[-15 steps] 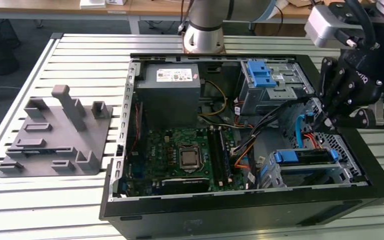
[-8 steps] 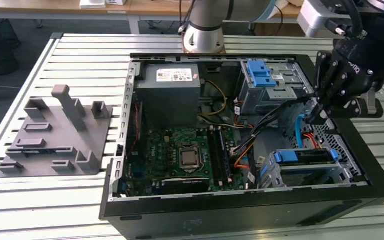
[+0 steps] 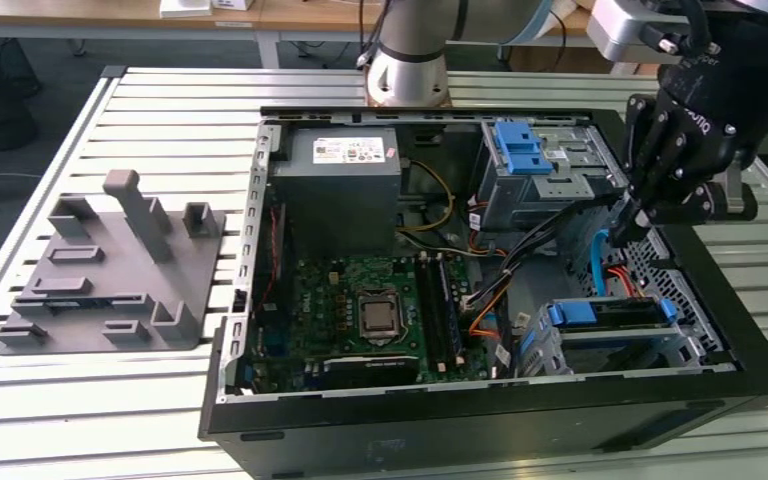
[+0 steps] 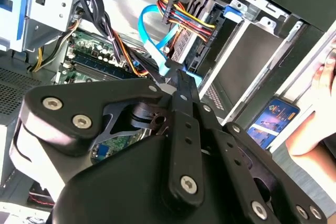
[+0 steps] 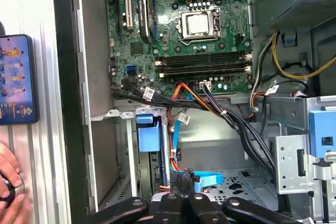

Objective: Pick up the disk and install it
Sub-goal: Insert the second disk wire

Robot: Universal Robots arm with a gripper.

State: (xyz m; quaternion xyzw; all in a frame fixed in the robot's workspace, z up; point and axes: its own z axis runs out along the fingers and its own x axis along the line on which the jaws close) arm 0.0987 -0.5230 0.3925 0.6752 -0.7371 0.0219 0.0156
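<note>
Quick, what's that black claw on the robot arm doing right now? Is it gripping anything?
Gripper: closed, fingertips pinched on the blue cable inside the computer case, beside the drive bay.

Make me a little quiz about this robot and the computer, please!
1. True or false: in the exterior view, the gripper hangs over the open computer case.
2. What sits on the table at the exterior view's left of the case? A) a grey fixture B) a red toolbox C) a keyboard
3. Fill in: the disk sits in the case in a ___ plastic carrier.

Key: 1 true; 2 A; 3 blue.
</note>
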